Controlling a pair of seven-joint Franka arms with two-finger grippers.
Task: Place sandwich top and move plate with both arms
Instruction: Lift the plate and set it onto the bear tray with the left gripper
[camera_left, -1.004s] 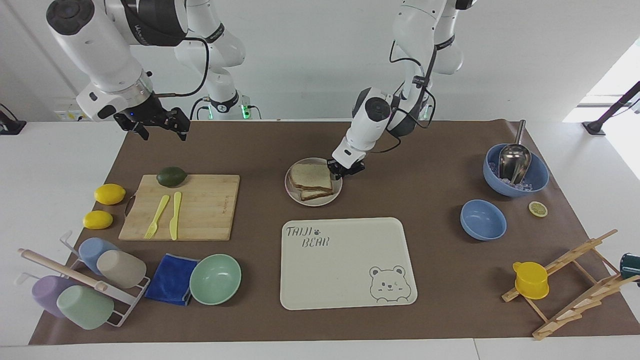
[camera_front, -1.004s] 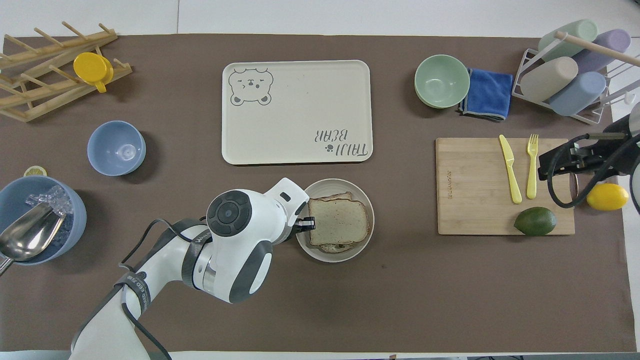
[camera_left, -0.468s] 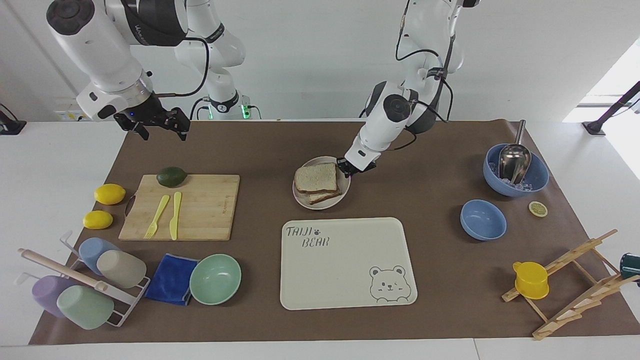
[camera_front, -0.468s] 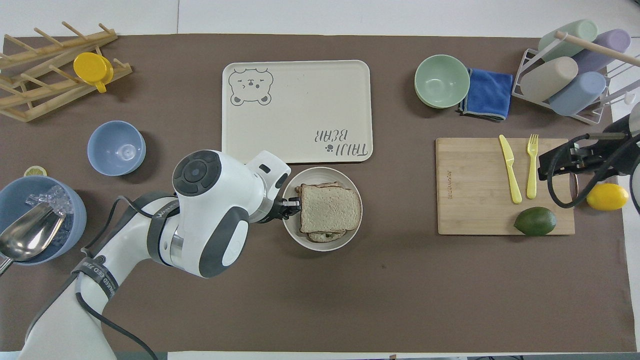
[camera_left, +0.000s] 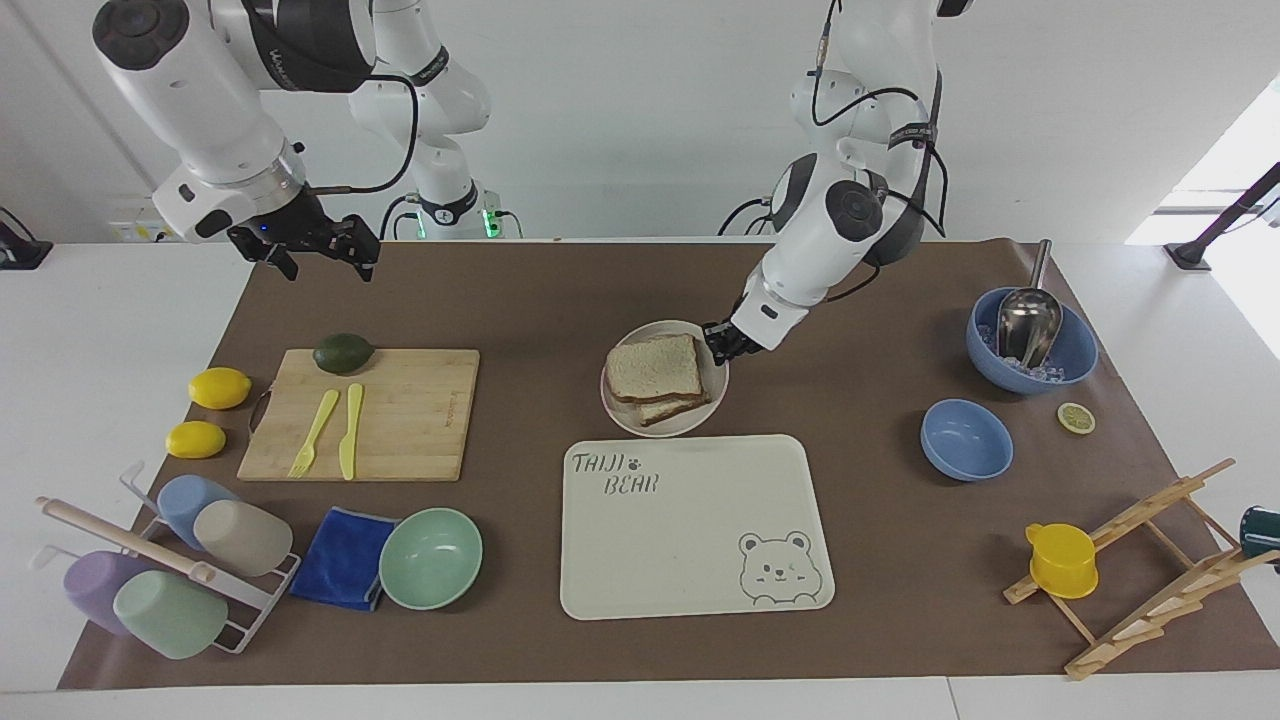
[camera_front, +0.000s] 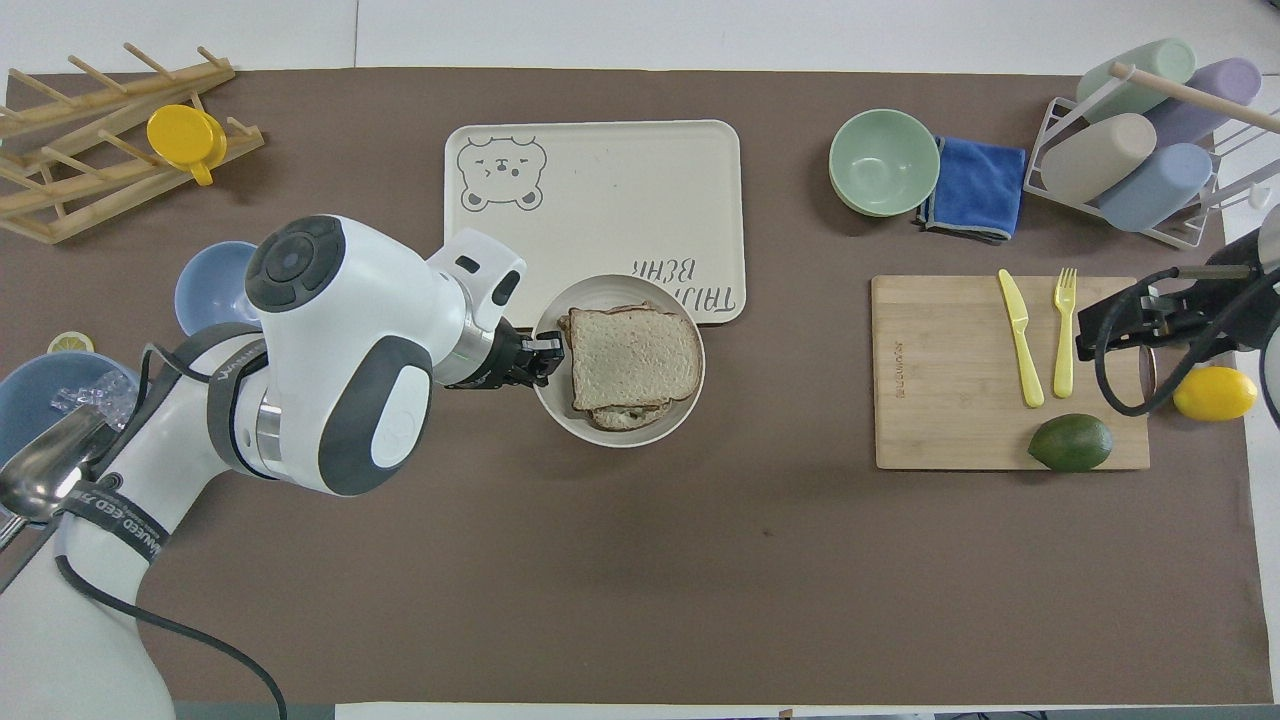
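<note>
Plate (camera_left: 712, 398) lifted and shifted over last second, away from robots, toward cream tray (camera_left: 690, 560); now at tray's edge nearest robots, rim overlapping it in overhead view. Sandwich top (camera_left: 652, 366) seated on lower slice, riding along (placing looks done, moving underway). Left gripper (camera_left: 722, 342) clenched on plate rim at side toward left arm's end of mat (camera_left: 880, 560), forearm slanting down from raised elbow. Right gripper (camera_left: 318, 246) released, wide, waiting high over mat corner near cutting board (camera_left: 410, 420).

Glossy white arms (camera_left: 830, 225), grey joint caps (black cables trailing).
</note>
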